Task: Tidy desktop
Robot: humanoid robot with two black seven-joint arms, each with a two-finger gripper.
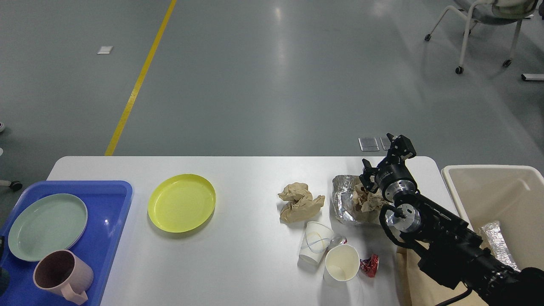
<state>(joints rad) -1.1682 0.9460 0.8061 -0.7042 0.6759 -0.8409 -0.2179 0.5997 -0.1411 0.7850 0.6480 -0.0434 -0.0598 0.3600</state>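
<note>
My right end effector point(379, 163) hangs over the far right of the desktop point(246, 263), just above the crumpled foil point(346, 199) with brown paper point(367, 199) bunched in it. Its fingers look spread, nothing between them, though the far one is partly end-on. My left end effector is out of view.

To do this pick well, I judge I should come straight down and close on both foil and paper together, since the loose paper could slip out on the lift. The beige bin point(488, 170) sits just right of the surface.

Nearer lie another paper wad point(299, 202), two paper cups point(314, 242) point(341, 263) touching each other, and a red wrapper point(369, 265). They lie to the left of my forearm, and I should lift it before swinging right. The yellow plate point(182, 203) and blue tray point(114, 225) are close together at left.
</note>
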